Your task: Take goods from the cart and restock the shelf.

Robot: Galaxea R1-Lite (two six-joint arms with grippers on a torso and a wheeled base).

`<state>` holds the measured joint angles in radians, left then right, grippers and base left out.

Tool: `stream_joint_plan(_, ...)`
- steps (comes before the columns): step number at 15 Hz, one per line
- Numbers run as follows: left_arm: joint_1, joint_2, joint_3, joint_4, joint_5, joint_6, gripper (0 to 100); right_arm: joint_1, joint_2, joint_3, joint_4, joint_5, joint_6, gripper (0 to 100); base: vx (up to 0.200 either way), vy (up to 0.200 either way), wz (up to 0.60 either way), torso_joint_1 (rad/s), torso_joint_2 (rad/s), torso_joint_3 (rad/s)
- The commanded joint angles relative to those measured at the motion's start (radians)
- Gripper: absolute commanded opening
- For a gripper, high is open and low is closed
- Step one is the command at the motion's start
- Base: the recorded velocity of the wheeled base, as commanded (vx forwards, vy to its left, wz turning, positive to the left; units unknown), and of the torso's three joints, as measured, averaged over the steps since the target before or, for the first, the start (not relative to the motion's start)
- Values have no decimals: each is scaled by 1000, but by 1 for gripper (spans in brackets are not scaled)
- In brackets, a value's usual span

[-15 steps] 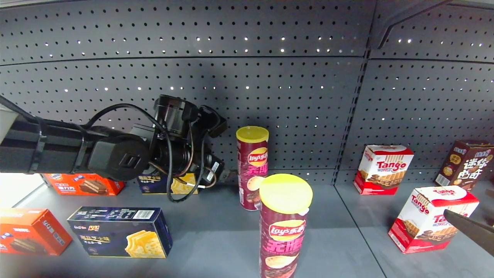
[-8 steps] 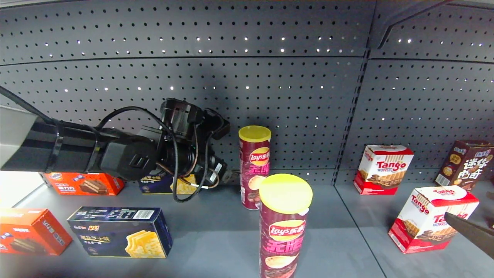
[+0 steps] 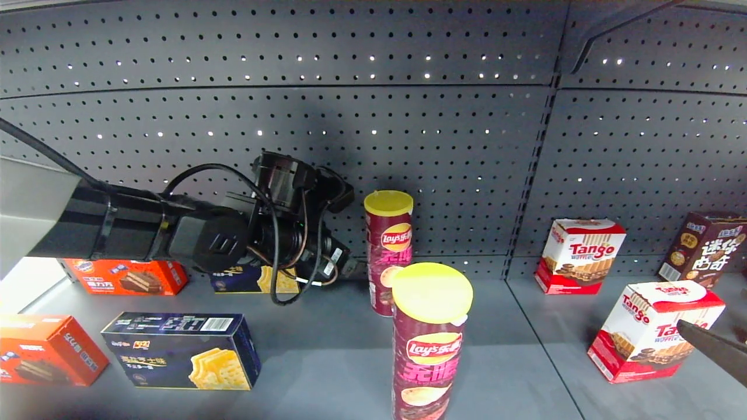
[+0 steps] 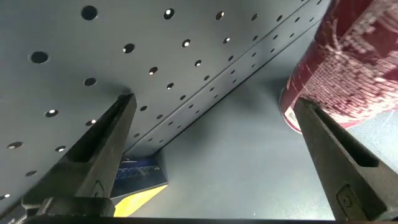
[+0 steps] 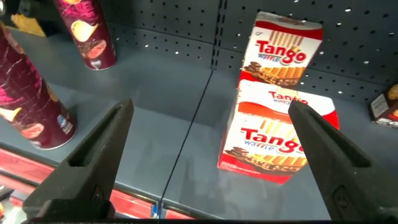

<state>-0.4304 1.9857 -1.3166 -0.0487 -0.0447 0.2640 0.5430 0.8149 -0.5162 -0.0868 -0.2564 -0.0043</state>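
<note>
A: Where are the goods?
B: Two cans stand on the shelf [image 3: 327,350]. The back can [image 3: 388,251] is at the centre of the head frame, close to the pegboard [image 3: 408,134]. The front can [image 3: 430,344] is lower centre, near the shelf's front.
A: And the claws?
B: Left claw [image 4: 214,102] is spread wide and empty, just left of the back can. One finger [image 4: 323,143] sits right by the can's base; touching or not, I can't tell. Right claw [image 5: 211,107] is spread too, empty, at the lower right near the wafer boxes [image 5: 280,140].
A: How would a can handle?
B: Light, I'd guess: a stiff card tube, slick wrap, soft plastic lid [image 3: 432,291]. It's tall and narrow, so it tips easily. Take it around mid-body, not the lid, and squeeze gently, because the chips inside break.
</note>
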Motion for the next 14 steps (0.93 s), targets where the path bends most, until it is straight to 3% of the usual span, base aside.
stream_joint_plan(1, -2, 2, -1, 0, 0, 0, 100, 0, -6, 1, -1, -3, 0, 100, 0, 0, 0, 0, 0, 0)
stream_joint_plan(14, -10, 54, -35, 0, 5, -3, 100, 0, -14, 7, -1, -4, 0, 100, 0, 0, 0, 0, 0, 0)
